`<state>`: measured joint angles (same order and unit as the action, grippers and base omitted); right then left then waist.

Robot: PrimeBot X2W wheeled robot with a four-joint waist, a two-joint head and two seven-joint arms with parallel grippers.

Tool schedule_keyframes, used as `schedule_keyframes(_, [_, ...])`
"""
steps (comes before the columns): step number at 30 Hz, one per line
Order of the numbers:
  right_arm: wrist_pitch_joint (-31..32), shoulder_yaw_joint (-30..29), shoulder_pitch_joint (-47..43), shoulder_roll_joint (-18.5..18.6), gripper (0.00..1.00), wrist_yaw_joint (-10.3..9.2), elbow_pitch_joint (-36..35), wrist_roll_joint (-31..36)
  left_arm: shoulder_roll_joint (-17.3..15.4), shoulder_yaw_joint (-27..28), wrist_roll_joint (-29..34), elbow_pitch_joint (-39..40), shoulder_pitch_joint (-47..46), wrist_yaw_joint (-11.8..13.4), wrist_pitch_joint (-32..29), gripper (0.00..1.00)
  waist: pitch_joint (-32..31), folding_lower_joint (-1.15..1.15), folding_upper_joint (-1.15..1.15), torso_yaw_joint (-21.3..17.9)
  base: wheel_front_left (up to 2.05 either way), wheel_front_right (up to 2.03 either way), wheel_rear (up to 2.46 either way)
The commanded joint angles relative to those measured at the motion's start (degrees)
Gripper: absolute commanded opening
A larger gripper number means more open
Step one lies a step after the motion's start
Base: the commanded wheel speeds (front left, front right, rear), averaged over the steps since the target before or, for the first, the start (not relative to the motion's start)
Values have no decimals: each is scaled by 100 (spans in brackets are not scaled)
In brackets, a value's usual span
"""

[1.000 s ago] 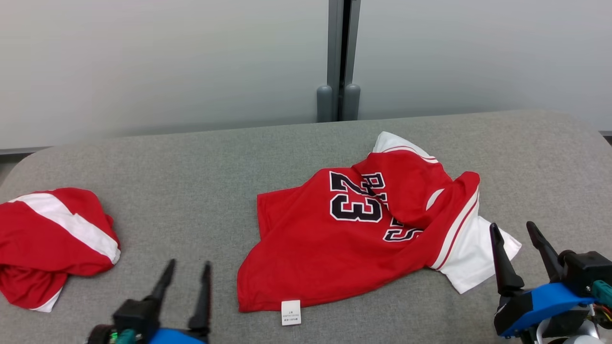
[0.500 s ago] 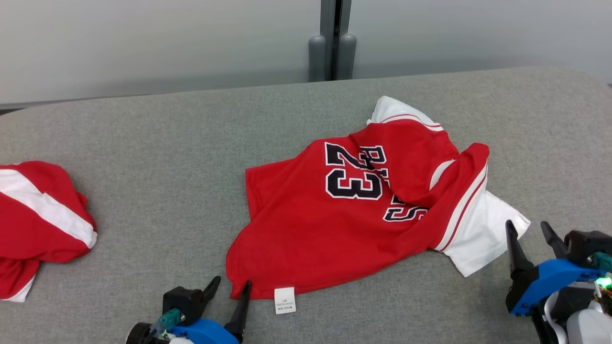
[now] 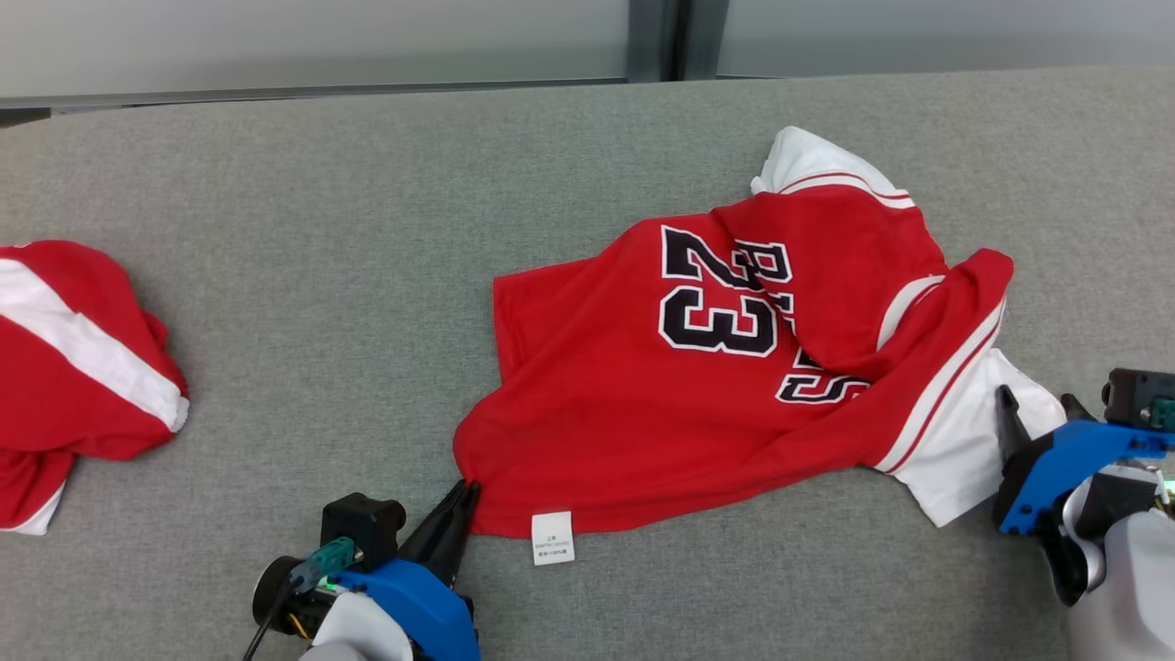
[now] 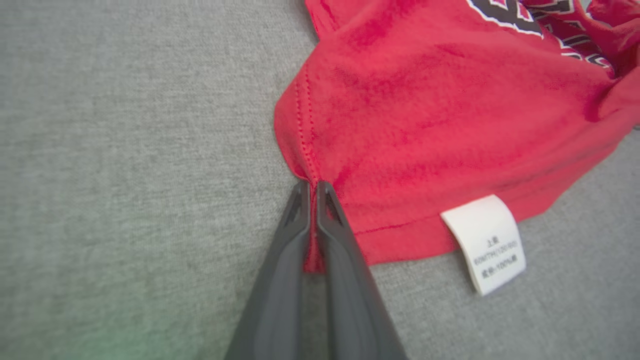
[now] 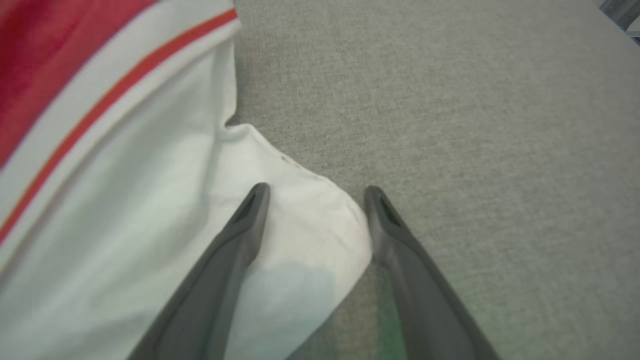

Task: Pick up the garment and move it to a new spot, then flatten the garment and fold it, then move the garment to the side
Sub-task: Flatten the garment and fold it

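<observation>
The garment (image 3: 698, 395) is a red jersey with the number 23 and white sleeves, lying crumpled at centre right of the grey cushion (image 3: 367, 229). A white label (image 3: 553, 538) hangs off its near hem. My left gripper (image 3: 464, 496) is shut on the hem's near left corner; in the left wrist view red cloth (image 4: 400, 125) is pinched between the fingertips of that gripper (image 4: 313, 187). My right gripper (image 3: 1033, 408) is open, its fingers on either side of the white sleeve's corner (image 5: 310, 220), where that gripper (image 5: 314, 197) rests on the cloth.
A second red garment with a white stripe (image 3: 73, 367) lies bunched at the cushion's left edge. A grey wall and a dark post (image 3: 670, 37) stand behind the cushion. Bare cushion stretches between the two garments.
The head camera has tilted down. My left gripper has closed on the jersey's hem corner. My right gripper has come forward over the white sleeve corner.
</observation>
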<state>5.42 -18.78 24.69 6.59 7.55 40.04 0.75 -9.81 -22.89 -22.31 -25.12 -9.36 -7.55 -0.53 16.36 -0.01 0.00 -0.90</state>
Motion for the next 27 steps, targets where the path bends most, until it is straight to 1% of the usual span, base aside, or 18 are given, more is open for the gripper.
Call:
schedule_keyframes(1, [218,-37,-94,-59,96,-11,296,77,-56,-81,-15,-239,158,27,-172,0,19,1,0,44,0,0,0])
schedule_keyframes(2, [282,-62,-114,-87,45,-10,368,144,-59,-87,-36,-201,145,28,-120,0,3,1,0,58,0,0,0])
schedule_keyframes(3, [338,-61,-132,-126,0,-11,416,174,-58,-96,-49,-166,144,28,-76,0,-27,1,0,68,0,0,0])
schedule_keyframes(5, [247,-47,-231,-185,0,-9,360,112,-58,-84,-87,-68,170,28,47,0,-120,1,0,76,0,0,0])
schedule_keyframes(8, [76,-20,-420,-209,0,-6,17,-15,-35,18,-160,118,190,65,260,0,-313,1,0,41,0,0,0])
schedule_keyframes(12, [-45,122,-602,-207,0,-6,-857,-297,21,286,-380,482,286,150,583,0,-621,1,0,-102,0,0,0])
schedule_keyframes(16, [217,330,-971,-213,0,-6,-1977,-696,20,588,-761,1033,386,150,671,0,-939,1,0,-217,0,0,0])
schedule_keyframes(21, [795,450,-1365,-153,0,-6,-3733,-983,-125,862,-1170,1988,510,166,361,0,-1263,1,0,-284,0,0,0])
schedule_keyframes(23, [1047,423,-1480,-142,0,-6,-4432,-1043,-262,961,-1288,2432,553,241,125,0,-1331,1,0,-290,0,0,0])
schedule_keyframes(25, [1279,403,-1532,-102,0,-6,-5079,-1068,-332,1094,-1449,2889,547,336,-117,0,-1364,1,0,-291,0,0,0])
schedule_keyframes(27, [1480,379,-1532,-35,0,-6,-5630,-1047,-436,1215,-1578,3307,496,422,-369,0,-1374,1,0,-285,0,0,0])
